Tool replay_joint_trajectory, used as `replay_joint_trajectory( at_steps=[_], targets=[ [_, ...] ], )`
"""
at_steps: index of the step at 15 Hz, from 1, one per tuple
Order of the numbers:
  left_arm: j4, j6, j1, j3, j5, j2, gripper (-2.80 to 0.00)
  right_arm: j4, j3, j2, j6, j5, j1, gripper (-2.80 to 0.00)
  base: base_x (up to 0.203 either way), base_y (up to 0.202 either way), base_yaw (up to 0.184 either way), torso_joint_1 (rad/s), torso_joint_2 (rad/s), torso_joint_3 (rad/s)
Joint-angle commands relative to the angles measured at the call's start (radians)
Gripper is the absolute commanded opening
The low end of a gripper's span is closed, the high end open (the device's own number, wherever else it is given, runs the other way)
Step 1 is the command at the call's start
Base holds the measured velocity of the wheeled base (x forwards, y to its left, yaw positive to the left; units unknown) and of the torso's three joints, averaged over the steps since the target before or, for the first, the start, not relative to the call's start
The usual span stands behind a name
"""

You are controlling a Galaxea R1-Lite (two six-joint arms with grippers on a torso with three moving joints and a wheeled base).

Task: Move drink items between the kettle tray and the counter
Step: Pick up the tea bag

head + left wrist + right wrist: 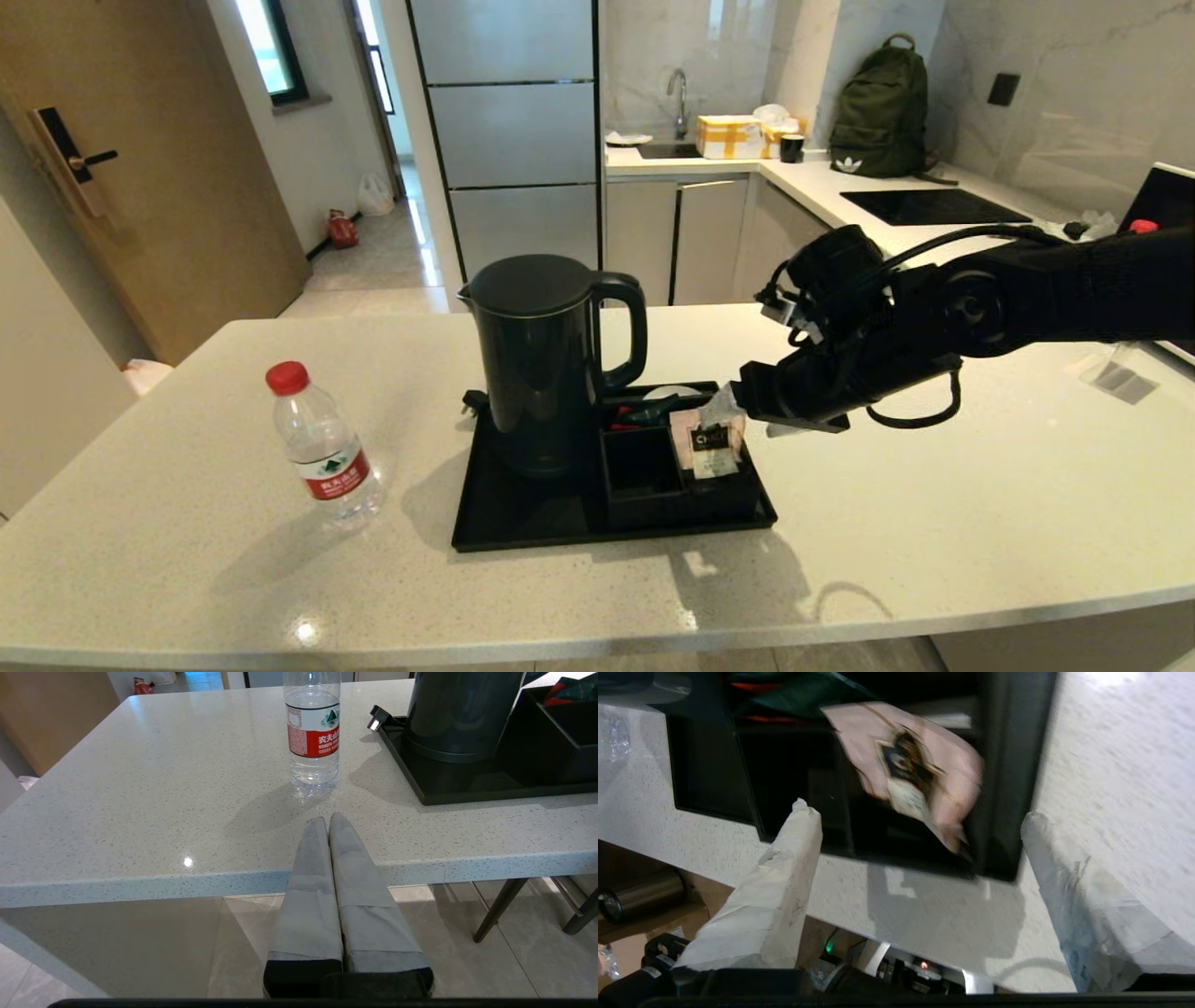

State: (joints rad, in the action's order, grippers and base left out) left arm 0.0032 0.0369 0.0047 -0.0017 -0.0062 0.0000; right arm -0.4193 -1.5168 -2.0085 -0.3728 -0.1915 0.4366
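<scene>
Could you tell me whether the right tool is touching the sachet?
Apart: right wrist view shows the sachet clear of both spread fingers of the right tool.

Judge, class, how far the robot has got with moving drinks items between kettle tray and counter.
Looks done: the water bottle stands on the counter, off the kettle tray. Now: the open right gripper sits above the tea sachet, which leans in the compartment box. Left: the kettle remains on the tray. The left gripper is parked, shut.
</scene>
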Motion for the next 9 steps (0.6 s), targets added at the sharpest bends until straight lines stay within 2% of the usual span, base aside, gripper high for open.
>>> replay_joint_trajectory(
  at_steps=[1, 8, 9],
  targets=[
    [0.000, 0.000, 0.000, 0.000, 0.000, 0.000, -2.80, 0.019, -0.006, -0.040, -0.002, 0.000, 0.002, 0.00, 0.000, 0.000, 0.000, 0.000, 0.00, 0.000],
    [0.000, 0.000, 0.000, 0.000, 0.000, 0.000, -2.80, 0.034, -0.023, -0.073, -0.003, 0.003, 0.001, 0.00, 0.000, 0.000, 0.000, 0.000, 0.00, 0.000],
    [0.000, 0.000, 0.001, 0.000, 0.002, 0.000, -2.80, 0.037, -0.023, -0.073, -0.003, 0.004, 0.001, -2.80, 0.000, 0.000, 0.000, 0.000, 0.00, 0.000]
  ],
)
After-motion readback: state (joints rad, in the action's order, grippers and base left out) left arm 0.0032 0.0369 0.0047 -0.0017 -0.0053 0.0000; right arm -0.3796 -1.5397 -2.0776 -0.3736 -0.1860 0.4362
